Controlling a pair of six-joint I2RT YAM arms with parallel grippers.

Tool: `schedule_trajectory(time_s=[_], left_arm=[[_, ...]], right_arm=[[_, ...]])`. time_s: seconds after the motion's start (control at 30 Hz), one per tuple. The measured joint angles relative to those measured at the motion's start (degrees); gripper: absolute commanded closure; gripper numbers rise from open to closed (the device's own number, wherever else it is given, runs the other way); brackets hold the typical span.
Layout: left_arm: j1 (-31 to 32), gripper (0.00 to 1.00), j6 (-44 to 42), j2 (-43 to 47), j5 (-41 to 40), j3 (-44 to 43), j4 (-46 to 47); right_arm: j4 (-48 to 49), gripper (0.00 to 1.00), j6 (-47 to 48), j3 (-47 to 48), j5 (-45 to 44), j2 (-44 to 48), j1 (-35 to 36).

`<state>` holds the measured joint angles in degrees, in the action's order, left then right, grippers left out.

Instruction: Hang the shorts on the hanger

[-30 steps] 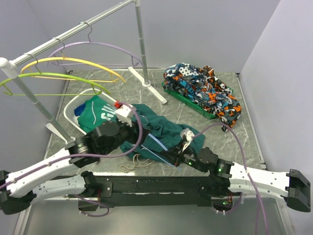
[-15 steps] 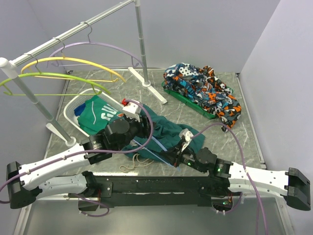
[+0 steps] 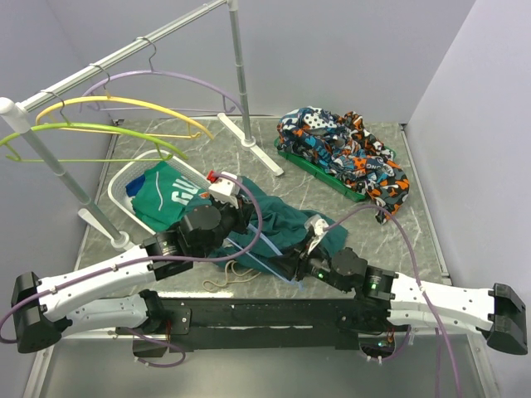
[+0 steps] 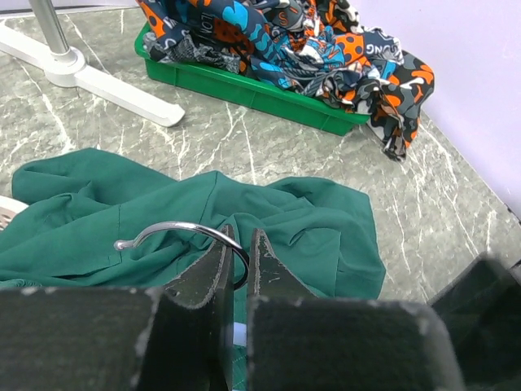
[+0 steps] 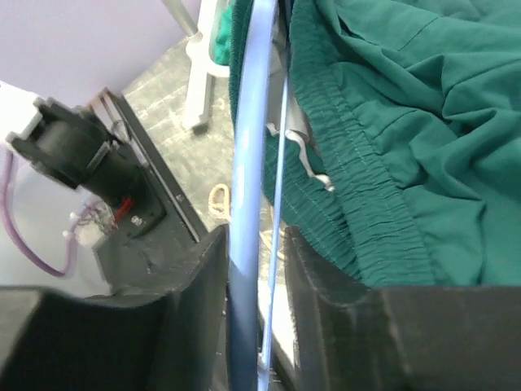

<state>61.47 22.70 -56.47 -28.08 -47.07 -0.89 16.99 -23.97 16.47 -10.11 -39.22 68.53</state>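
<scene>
Left claw (image 4: 236, 243) clenched on metal hook (image 4: 175, 227) of hanger (image 5: 248, 155). Shorts (image 4: 309, 216) heaped on counter (image 4: 203, 138) just beyond claw, under hook. Right claw (image 5: 256, 244) straddles hanger's blue bar, waistband (image 5: 358, 204) just right of it; slack, not clamped.

Judgement: keep hook steady, feed bar into waistband, avoid snagging drawstring (image 3: 226, 278).

Left wrist view alone shows hook grip. Right wrist view alone shows bar against elastic.
</scene>
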Motion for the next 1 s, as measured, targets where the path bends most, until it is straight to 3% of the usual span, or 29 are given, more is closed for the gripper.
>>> schedule_trajectory(time_s=[0.03, 0.13, 0.2, 0.33, 0.43, 0.5, 0.63, 1.0], left_arm=[[0.0, 0.99, -0.1, 0.1, 0.0, 0.2, 0.0], [0.1, 0.99, -0.4, 0.7, 0.0, 0.8, 0.4], [0.2, 0.99, -0.5, 1.3, 0.0, 1.2, 0.5], [0.2, 0.99, -0.5, 2.3, 0.0, 1.7, 0.5], [0.2, 0.99, -0.5, 2.4, 0.0, 1.7, 0.5], [0.2, 0.99, -0.6, 2.4, 0.0, 1.7, 0.5], [0.2, 0.99, -0.6, 2.7, 0.0, 1.7, 0.5], [0.2, 0.99, -0.5, 3.4, 0.0, 1.9, 0.3]], right_arm=[[-1.2, 0.35, -0.7, 0.7, -0.6, 0.4, 0.1], [-5.9, 0.25, -3.1, 2.7, -3.8, 3.8, 0.2], [-9.4, 0.24, -4.8, 3.9, -6.3, 6.8, 0.2], [-18.2, 0.45, -10.8, 7.3, -14.0, 12.5, 0.2], [-23.3, 0.53, -15.5, 9.1, -18.4, 13.6, 0.2], [-25.9, 0.55, -17.9, 9.2, -19.2, 11.7, 0.2], [-27.6, 0.50, -21.2, 8.4, -18.0, 3.3, 0.1], [-22.5, 0.38, -24.2, 2.2, -12.7, -12.7, -0.9]])
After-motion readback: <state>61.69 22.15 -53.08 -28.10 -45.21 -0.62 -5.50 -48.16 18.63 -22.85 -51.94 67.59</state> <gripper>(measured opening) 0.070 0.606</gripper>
